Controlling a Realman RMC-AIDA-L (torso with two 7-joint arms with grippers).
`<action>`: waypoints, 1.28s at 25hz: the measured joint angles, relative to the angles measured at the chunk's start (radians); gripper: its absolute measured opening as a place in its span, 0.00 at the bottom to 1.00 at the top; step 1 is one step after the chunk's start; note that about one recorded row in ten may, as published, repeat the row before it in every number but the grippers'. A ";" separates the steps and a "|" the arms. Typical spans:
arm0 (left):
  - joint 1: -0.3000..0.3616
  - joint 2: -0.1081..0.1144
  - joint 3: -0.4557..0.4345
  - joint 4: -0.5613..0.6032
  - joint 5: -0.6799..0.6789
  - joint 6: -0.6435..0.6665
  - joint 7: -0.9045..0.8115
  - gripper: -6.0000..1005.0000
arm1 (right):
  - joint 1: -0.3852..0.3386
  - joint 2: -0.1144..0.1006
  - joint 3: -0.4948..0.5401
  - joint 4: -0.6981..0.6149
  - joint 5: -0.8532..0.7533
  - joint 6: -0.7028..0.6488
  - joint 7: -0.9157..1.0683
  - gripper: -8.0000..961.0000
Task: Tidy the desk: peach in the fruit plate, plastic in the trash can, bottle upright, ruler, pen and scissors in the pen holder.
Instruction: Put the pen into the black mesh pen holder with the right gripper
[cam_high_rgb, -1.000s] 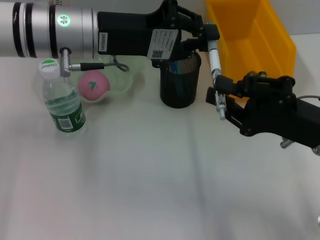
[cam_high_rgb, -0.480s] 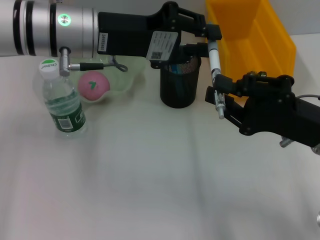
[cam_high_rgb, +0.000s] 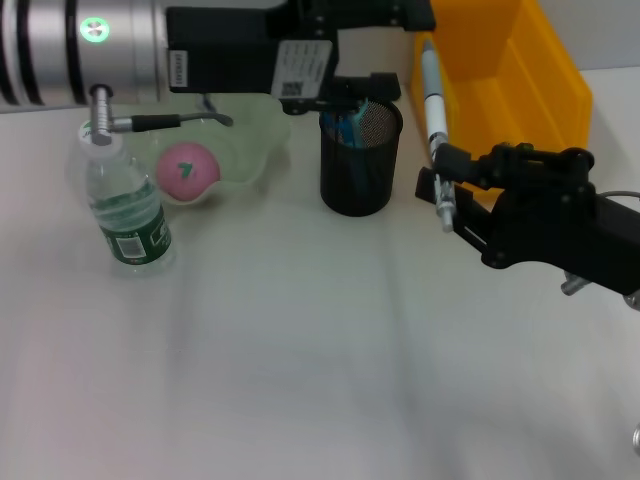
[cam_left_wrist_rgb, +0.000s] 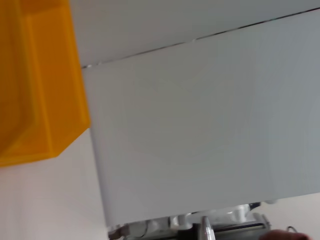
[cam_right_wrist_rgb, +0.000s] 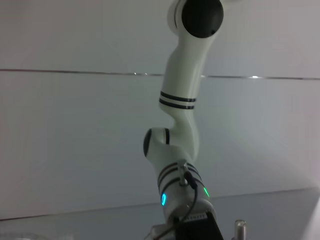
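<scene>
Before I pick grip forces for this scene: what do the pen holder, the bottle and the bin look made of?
Pen holder: black metal mesh, seemingly; its contents show through the wall.
Bottle: thin clear plastic, glossy, with a green label.
Bin: yellow-orange moulded plastic with a smooth, slightly shiny wall.

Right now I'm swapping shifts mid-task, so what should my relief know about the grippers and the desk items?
Right gripper is shut on the pen, held nearly upright just beside the pen holder.
Left gripper hangs above the pen holder; it is opening and holds nothing.
Done: peach in the fruit plate; bottle upright.
The holder already contains items, too unclear to name.
Still to do: drop the pen in the yellow bin.
Yellow bin stands behind.
</scene>
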 joint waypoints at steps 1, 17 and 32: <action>0.010 -0.003 -0.034 0.003 -0.002 0.018 0.032 0.51 | -0.002 0.000 0.020 0.014 0.003 -0.004 0.009 0.23; 0.122 -0.031 -0.087 0.083 -0.058 0.161 0.507 0.78 | -0.024 -0.007 0.376 0.004 0.006 -0.057 0.703 0.25; 0.316 -0.065 0.057 0.175 -0.054 0.082 1.127 0.78 | 0.106 -0.006 0.252 -0.151 0.004 0.264 1.499 0.26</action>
